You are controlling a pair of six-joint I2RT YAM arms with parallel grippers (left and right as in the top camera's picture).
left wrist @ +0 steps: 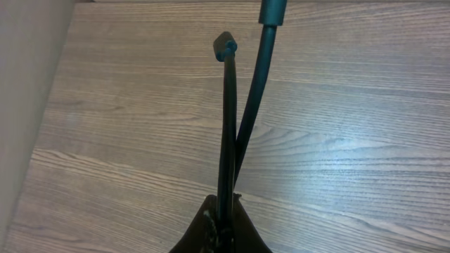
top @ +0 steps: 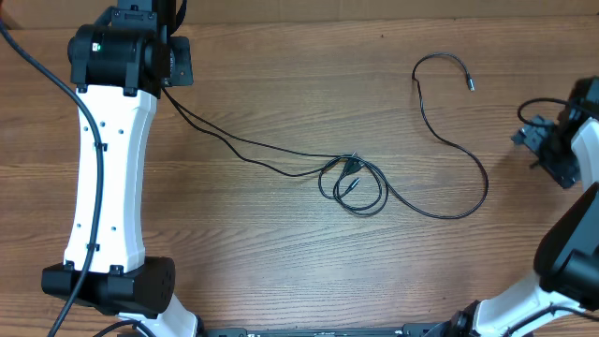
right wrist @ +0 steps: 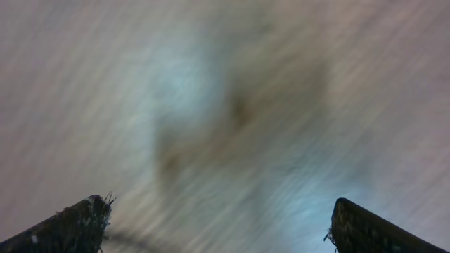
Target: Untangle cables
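Note:
Thin black cables (top: 271, 150) run from the top left across the wooden table to a small tangle of loops (top: 354, 183) at the centre. From there one cord curves right and up to a silvery plug end (top: 471, 84). My left gripper (top: 176, 67) at the top left is shut on the cables. In the left wrist view its jaws (left wrist: 225, 204) pinch two black strands (left wrist: 226, 126), one ending in a plug (left wrist: 225, 46). My right gripper (top: 532, 140) stands open at the right edge, apart from the cords. The right wrist view is blurred, with fingers (right wrist: 77, 225) wide apart and nothing between them.
The white left arm (top: 108, 168) stretches down the left side of the wooden table (top: 281, 262). The right arm (top: 580, 234) fills the lower right corner. The table's left edge (left wrist: 35, 105) shows in the left wrist view.

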